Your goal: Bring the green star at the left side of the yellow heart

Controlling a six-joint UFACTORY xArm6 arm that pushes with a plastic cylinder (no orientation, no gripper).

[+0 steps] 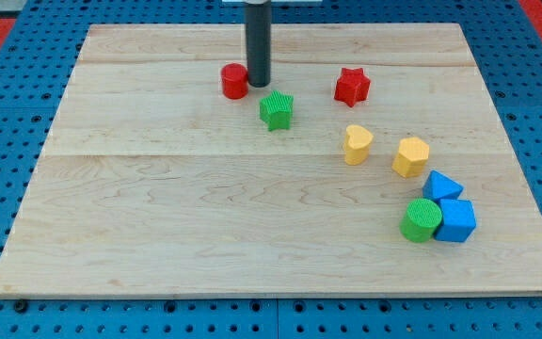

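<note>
The green star (276,109) lies on the wooden board (158,207), above the view's centre. The yellow heart (357,144) lies to its right and a little lower, a clear gap between them. My tip (258,84) stands just up and left of the green star, close to it, and right beside the red cylinder (234,82) on its right side.
A red star (352,86) lies above the yellow heart. A yellow hexagon (410,156) is to the heart's right. Lower right are a blue triangle (440,185), a blue cube (456,220) and a green cylinder (422,219), clustered together.
</note>
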